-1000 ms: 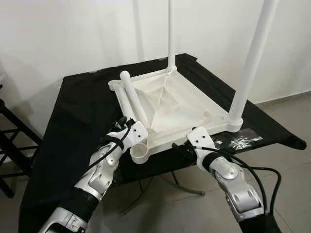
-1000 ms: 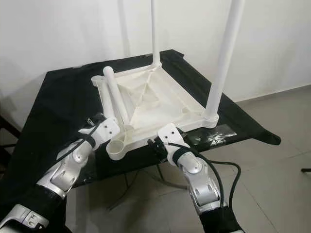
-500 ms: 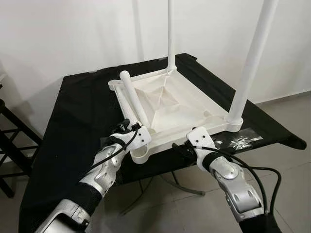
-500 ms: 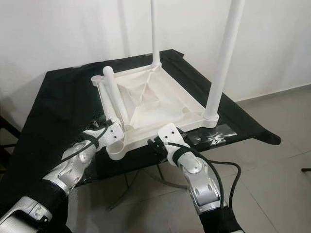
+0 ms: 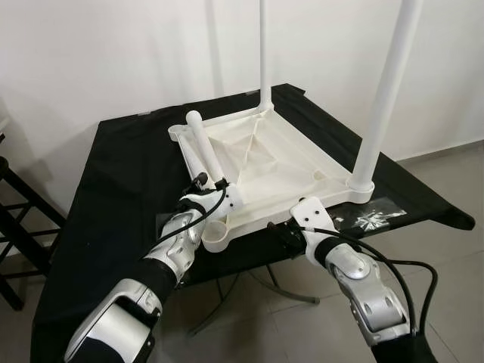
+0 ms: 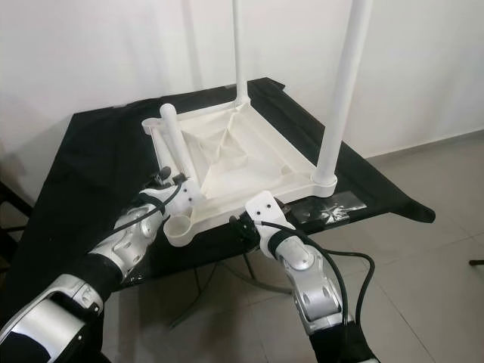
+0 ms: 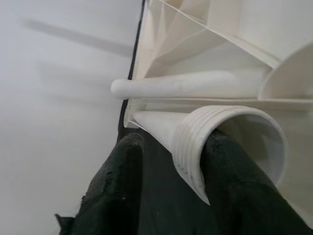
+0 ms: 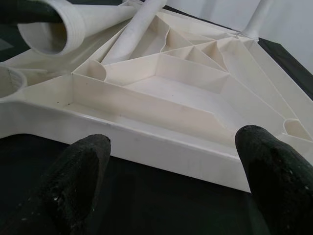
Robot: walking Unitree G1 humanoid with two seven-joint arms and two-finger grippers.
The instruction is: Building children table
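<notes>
Left gripper [image 7: 171, 191] moved onto ribbed white leg [image 7: 215, 137], right gripper [image 8: 171, 181] spread

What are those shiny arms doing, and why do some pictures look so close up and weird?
Those are a robot's two arms. It is building a small white table, which lies upside down on a black cloth.

The two wide pictures come from cameras in the robot's head, looking down. Two table legs already stand up in the right-hand corners.

The two close-up pictures come from cameras on the robot's wrists, looking along its black fingers.

The left gripper has one finger inside the ridged open end of a loose leg, near the empty corner socket. Another loose leg lies inside the table.

The right gripper is open, its fingers at the table's near edge.
</notes>
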